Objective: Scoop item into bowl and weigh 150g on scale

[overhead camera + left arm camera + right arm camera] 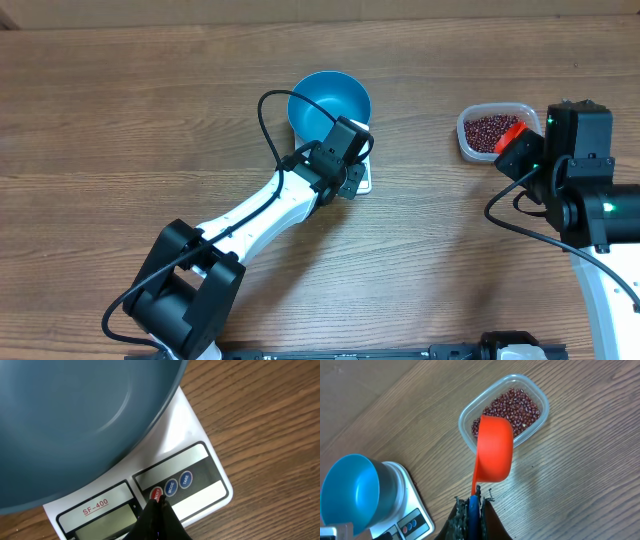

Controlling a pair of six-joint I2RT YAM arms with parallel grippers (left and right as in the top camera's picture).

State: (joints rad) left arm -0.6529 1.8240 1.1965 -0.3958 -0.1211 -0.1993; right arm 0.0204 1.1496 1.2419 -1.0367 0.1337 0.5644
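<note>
Left wrist view alone gives the panel detail: left gripper at bottom centre, clenched w/ nothing betw the tips, which sit at the red button of the scale and look to be touching it. MODE button & TARE button lie just right of it, apart from the tips. SF-400 label sits above the display at lower left; readout can't be made out. The bowl fills the upper left, seen from above, overhanging the scale.

Overhead shows the layout instead. The bowl is top centre on the wood table. The scale is nearly all hidden under the bowl and the left arm; only a white corner shows beside the gripper.

Beans lie in a clear tub at upper right, well apart from the bowl.

Right wrist view adds the grip: right gripper at bottom centre grasps the handle of an orange scoop. The scoop's cup overlaps the tub's near rim and blocks part of the beans. Can't tell if it touches them. Bowl on scale is at lower left in that view.
</note>
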